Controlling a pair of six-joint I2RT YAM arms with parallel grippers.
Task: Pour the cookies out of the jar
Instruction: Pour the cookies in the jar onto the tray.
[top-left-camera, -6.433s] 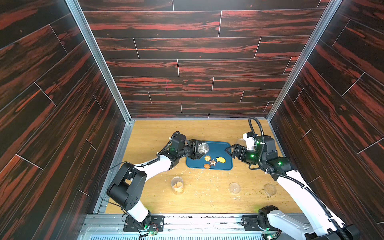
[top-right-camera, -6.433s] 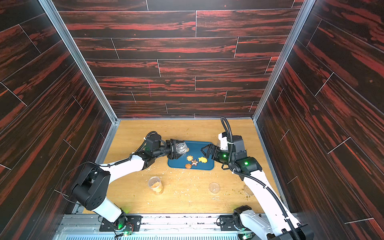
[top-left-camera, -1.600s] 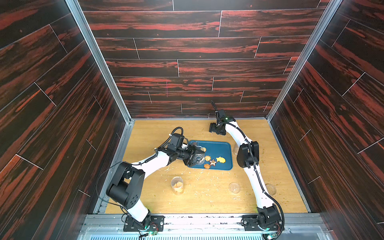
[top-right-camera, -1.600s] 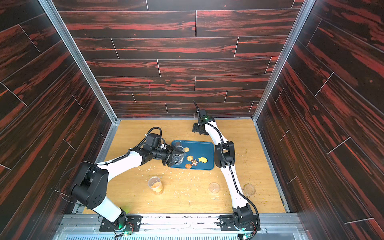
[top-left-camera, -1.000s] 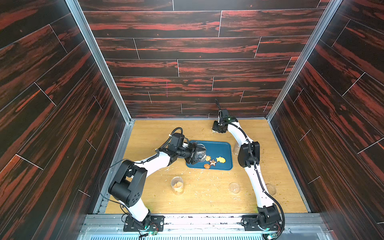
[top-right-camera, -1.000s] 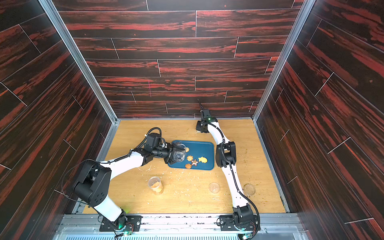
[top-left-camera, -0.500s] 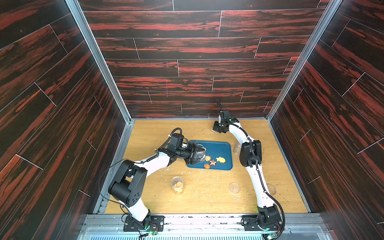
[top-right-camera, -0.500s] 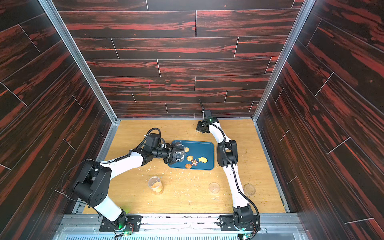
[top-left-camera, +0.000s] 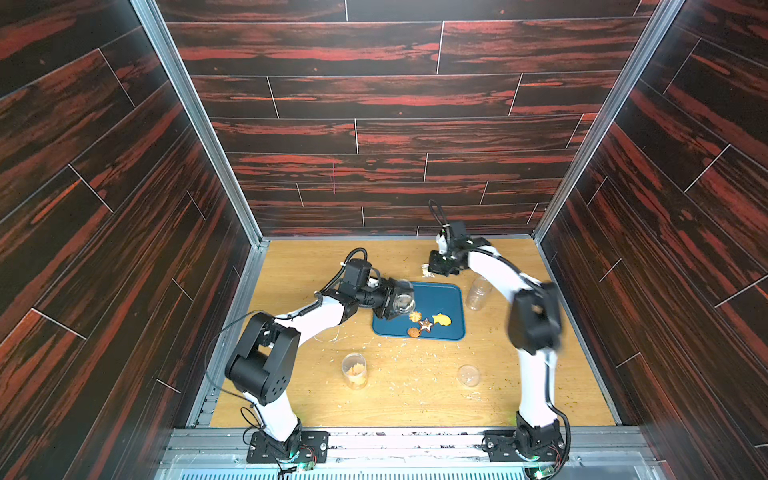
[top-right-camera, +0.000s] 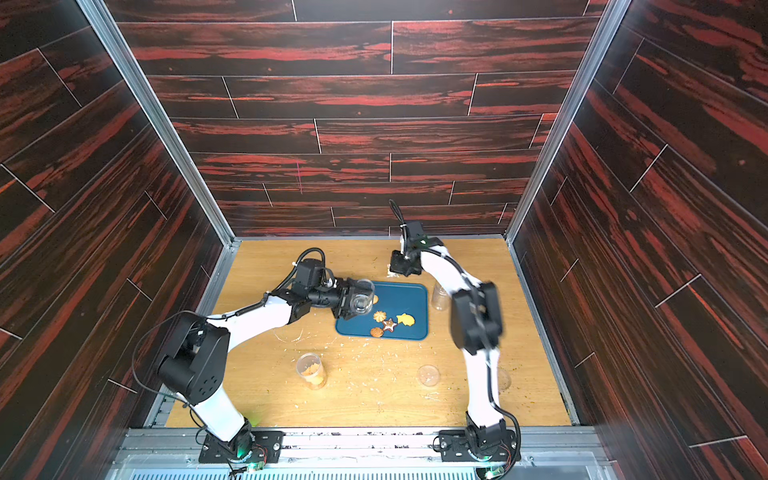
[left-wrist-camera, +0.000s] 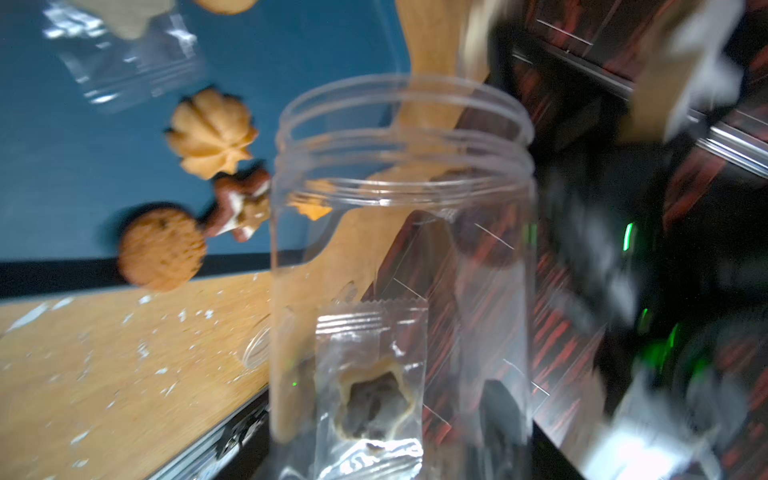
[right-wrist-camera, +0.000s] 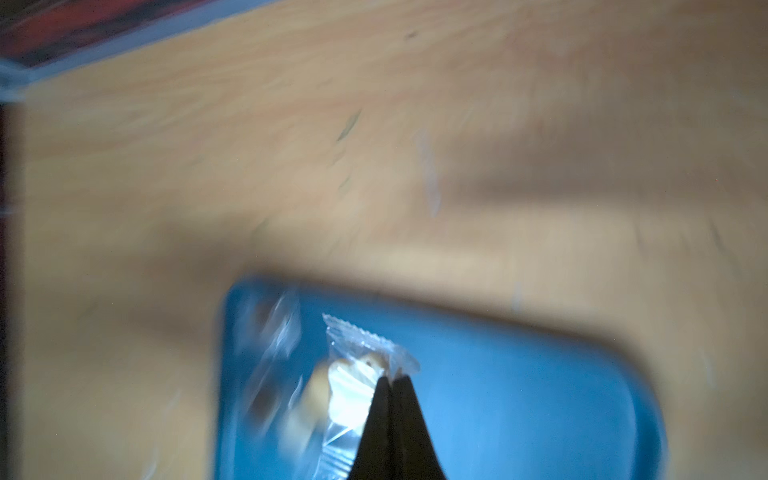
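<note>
Over the left edge of the tray (top-left-camera: 451, 293), the left gripper (top-left-camera: 390, 302) clamps the tilted jar (top-left-camera: 405, 303); loose cookies (top-left-camera: 424, 325) lie on the tray, but 1 packet (left-wrist-camera: 370, 386) sits at the jar's bottom and may wedge there. The right gripper (right-wrist-camera: 390, 380), closed, pinches a wrapper (right-wrist-camera: 357, 361) by its edge, which could slip.

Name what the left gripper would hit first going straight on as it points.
The left gripper holds the jar; past it the line crosses above the blue tray, perhaps meeting the right arm. Depth unclear.
</note>
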